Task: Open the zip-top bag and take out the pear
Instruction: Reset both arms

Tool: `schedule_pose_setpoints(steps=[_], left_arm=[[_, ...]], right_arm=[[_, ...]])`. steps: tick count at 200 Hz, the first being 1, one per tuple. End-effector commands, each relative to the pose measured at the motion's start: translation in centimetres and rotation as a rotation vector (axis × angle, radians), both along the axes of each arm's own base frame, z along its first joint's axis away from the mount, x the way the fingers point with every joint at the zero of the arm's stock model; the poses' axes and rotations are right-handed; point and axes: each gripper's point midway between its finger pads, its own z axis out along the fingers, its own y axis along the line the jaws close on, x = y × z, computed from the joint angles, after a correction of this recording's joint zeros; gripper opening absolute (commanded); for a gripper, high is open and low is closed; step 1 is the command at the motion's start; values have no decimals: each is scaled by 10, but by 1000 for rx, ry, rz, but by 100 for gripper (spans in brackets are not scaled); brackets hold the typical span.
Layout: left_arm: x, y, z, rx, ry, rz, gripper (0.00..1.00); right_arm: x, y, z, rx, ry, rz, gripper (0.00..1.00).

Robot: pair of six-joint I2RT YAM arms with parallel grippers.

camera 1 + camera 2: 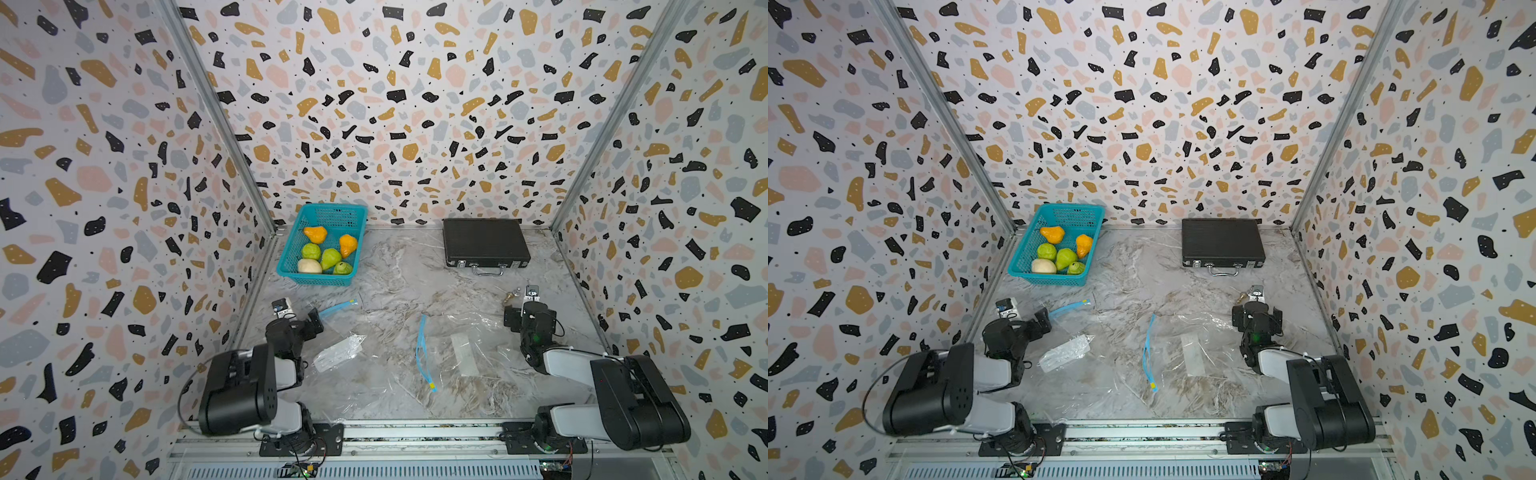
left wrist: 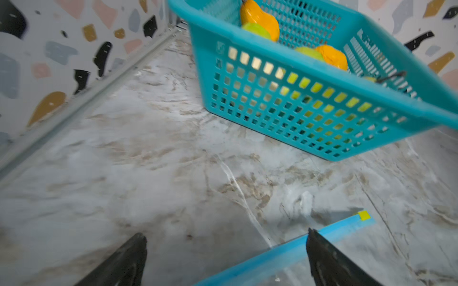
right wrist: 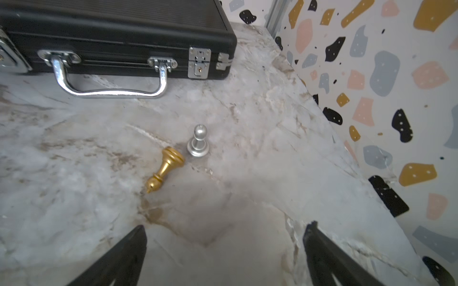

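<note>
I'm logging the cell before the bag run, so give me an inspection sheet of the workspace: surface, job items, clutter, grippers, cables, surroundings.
Surface: marble-look tabletop, no spill seen.
Job's things: centre bag and left-side bag, both clear zip-top, lying flat, no pear seen inside. Six fruits, mostly pear-shaped, sit in the teal basket.
Clutter: closed black case at the back; gold pawn lying down beside the upright silver pawn.
Grippers: left gripper open, one finger over the left-side bag's blue zip strip; right gripper open, empty.
Cables: black cable loop beside the left arm's base.
Surroundings: terrazzo-patterned walls, aluminium frame.
</note>
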Motion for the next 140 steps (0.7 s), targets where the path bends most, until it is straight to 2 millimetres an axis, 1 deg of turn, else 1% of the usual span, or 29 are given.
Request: schedule_pose_setpoints(steps=[1, 2, 7, 10, 16, 19, 26, 35, 40, 48, 53, 61, 73, 84, 97, 110, 122, 140], left_arm=[[29, 1, 43, 93, -164, -22, 99], [31, 2, 46, 95, -167, -22, 99], [32, -1, 36, 93, -82, -40, 99], [34, -3, 38, 104, -59, -46, 99], [36, -5, 33, 132, -12, -37, 99], [37, -5, 32, 143, -13, -30, 99], [40, -5, 36, 143, -62, -22, 99], [39, -4, 37, 139, -80, -16, 99], [38, -4, 36, 139, -65, -17, 99], [38, -4, 35, 137, -41, -20, 99], [38, -3, 35, 138, -36, -19, 99], [38, -3, 35, 134, -45, -16, 99], [38, -3, 37, 137, -68, -14, 99], [38, -3, 37, 138, -66, -16, 99], [38, -4, 36, 136, -60, -17, 99], [38, -4, 36, 136, -63, -17, 99], [37, -4, 36, 135, -65, -18, 99], [37, -4, 36, 137, -65, -19, 99]], right_arm=[[21, -14, 18, 19, -202, -23, 99], [22, -14, 19, 19, -207, -22, 99], [21, -13, 19, 28, -191, -15, 99], [19, -12, 15, 39, -150, -12, 99], [19, -12, 11, 68, -110, -2, 99], [21, -13, 12, 75, -123, 4, 99], [27, -20, 12, 71, -154, -27, 99], [24, -22, 7, 87, -88, -44, 99], [24, -23, 7, 100, -89, -45, 99], [27, -23, 11, 85, -142, -31, 99], [26, -23, 12, 87, -138, -33, 99], [23, -23, 8, 101, -95, -40, 99], [25, -23, 13, 85, -150, -31, 100], [23, -22, 9, 99, -108, -38, 99], [25, -23, 12, 85, -145, -34, 99], [23, -22, 9, 94, -110, -38, 99], [26, -22, 12, 87, -138, -30, 99], [25, -23, 9, 96, -115, -39, 99]])
